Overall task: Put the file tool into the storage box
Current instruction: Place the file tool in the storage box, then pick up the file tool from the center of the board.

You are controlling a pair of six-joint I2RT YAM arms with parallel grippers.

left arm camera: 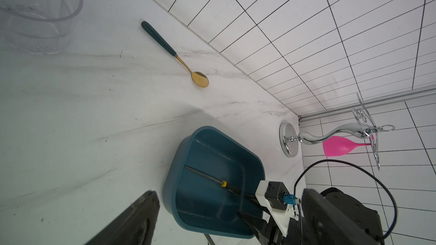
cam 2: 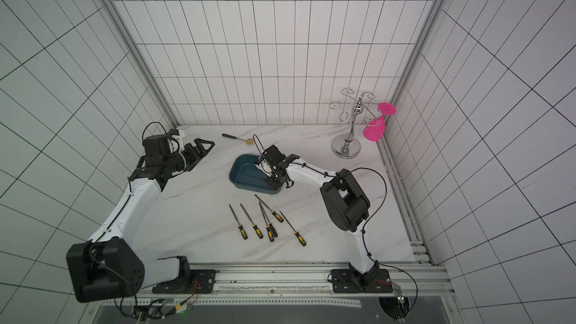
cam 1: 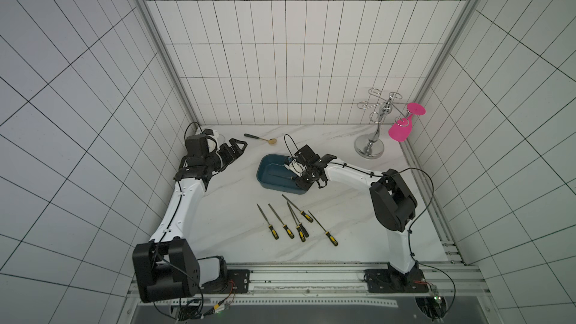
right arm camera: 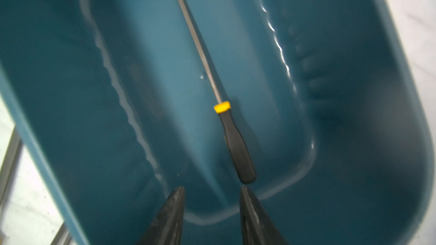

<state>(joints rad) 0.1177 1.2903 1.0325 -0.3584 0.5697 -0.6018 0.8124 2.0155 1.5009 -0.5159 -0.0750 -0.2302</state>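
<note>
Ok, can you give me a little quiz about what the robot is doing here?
1. True or false: the right gripper is gripping the file in the box.
2. What colour is the glass hanging on the rack? A pink, B green, C clear.
3. Fill in: beyond the box, a ___ lies alone on the table.
Key: 1 false, its jaws are open and the file lies loose; 2 A; 3 spoon.
</note>
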